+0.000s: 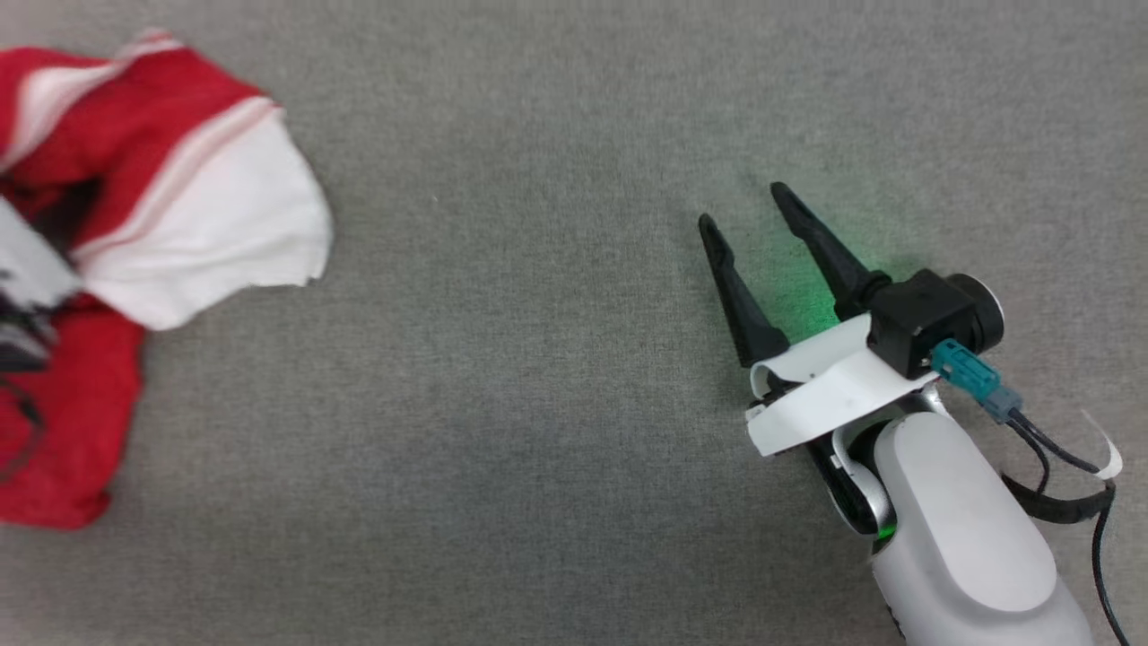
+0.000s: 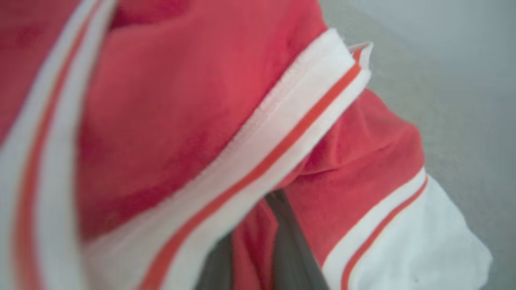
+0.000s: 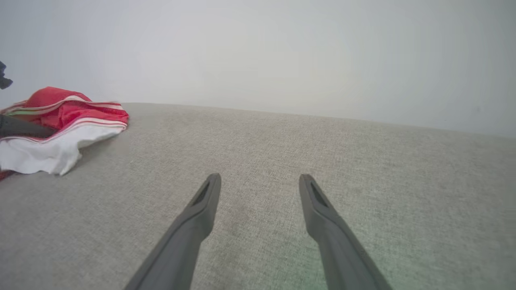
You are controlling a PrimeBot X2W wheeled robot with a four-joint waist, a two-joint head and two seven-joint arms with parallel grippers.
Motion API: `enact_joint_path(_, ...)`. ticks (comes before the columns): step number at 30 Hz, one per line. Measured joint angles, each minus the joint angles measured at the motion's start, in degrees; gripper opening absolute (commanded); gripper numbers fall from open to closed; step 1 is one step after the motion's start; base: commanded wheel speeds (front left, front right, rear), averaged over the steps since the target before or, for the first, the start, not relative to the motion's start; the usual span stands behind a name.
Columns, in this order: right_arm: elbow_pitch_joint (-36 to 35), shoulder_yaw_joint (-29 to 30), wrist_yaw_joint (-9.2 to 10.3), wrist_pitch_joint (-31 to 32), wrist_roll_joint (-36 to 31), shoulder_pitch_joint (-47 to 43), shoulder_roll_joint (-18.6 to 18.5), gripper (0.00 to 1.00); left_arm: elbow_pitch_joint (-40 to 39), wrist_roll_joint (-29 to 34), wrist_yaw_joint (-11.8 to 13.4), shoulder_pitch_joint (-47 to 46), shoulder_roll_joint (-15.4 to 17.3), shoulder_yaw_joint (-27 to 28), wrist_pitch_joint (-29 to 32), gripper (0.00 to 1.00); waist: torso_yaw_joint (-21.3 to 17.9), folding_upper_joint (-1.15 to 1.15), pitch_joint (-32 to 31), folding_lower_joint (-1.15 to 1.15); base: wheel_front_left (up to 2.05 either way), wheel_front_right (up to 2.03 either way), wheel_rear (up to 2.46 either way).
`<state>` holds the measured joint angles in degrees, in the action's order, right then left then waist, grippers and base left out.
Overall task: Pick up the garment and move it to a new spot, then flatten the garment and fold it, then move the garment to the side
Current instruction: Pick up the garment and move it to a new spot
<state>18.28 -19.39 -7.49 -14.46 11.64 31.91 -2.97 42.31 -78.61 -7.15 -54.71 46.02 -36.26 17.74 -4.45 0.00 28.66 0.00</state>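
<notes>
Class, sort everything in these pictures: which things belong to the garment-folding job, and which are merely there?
Job: red jersey; left gripper, pinching a fold of it; right gripper, open.
Merely there: grey fabric surface; pale wall.

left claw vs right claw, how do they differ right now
The left claw has its fingers close together with a fold of the garment pinched between them; the right claw stands wide open, holding nothing. The left claw is buried in cloth; the right claw is over bare grey surface, apart from the garment. Both have two long dark fingers.
</notes>
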Motion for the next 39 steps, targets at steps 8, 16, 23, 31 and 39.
enact_joint_path(8,1.8,1.4,0.00,-0.4,2.1,-2.1,0.1,1.00,-3.6,-3.4,-0.2,2.2,-1.0,-0.1,-5.7,0.00,0.9,0.00,-4.9,0.00,0.00,0.00,0.00)
enact_joint_path(16,0.0,5.9,0.00,-0.5,4.7,-7.2,0.0,1.00,-15.0,-5.0,-0.2,2.6,-3.7,-1.5,-6.2,0.00,0.4,0.00,-9.5,0.00,0.00,0.00,0.00)
enact_joint_path(23,-2.5,8.1,0.00,-0.6,6.3,-10.8,0.0,1.00,-26.1,-4.0,-0.2,3.0,-5.1,-5.4,-2.2,0.00,-2.1,0.00,-11.9,0.00,0.00,0.00,0.00)
enact_joint_path(31,-4.9,8.4,0.00,-0.7,9.2,-12.8,0.0,1.00,-32.2,-2.3,0.6,0.6,-11.2,-10.8,2.8,0.00,-7.2,0.00,-12.1,0.00,0.00,0.00,0.00)
enact_joint_path(39,-7.2,7.7,0.00,-0.7,12.7,-13.5,0.0,1.00,-26.4,1.6,0.9,-2.2,-15.1,-14.7,4.5,0.00,-13.6,0.00,-10.6,0.00,0.00,0.00,0.00)
